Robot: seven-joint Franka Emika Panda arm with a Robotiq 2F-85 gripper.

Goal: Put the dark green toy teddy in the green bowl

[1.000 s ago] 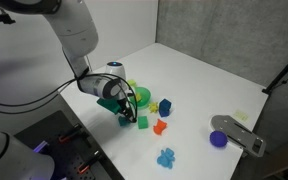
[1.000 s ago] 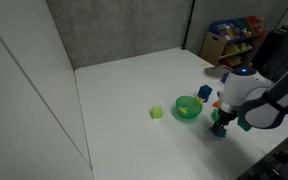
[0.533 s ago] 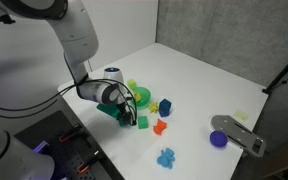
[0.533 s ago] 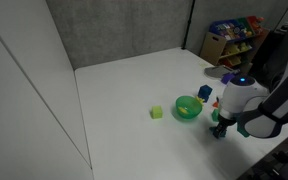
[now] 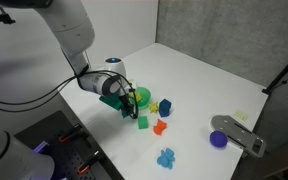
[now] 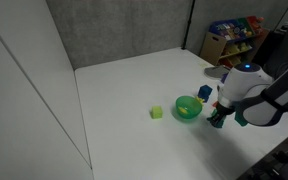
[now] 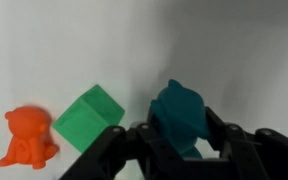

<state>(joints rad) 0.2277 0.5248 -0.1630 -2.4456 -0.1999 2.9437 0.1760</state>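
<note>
Since the dark green toy teddy (image 7: 179, 112) must clear a rim, the gripper (image 7: 181, 132) has its jaws closed snugly on it, holding it near the green bowl (image 5: 142, 97), apparently raised above the green cube (image 7: 89, 122) and orange toy (image 7: 29, 136).

Arm (image 5: 72, 30): white glossy shells, thick rounded links, joints closed off by domed caps. Wrist link (image 5: 106, 80): white, with a dark grey band around it in an exterior view. In an exterior view its round cap (image 6: 246, 74) carries a small blue spot on top. Thin black cable (image 5: 34, 97) loops under the arm toward the wrist. Gripper (image 5: 125, 108): black, matte body. In the wrist view there are two black fingers (image 7: 234, 145) built of angular linkage bars with flat inner faces. Screws and lettering are too small to tell.
</note>
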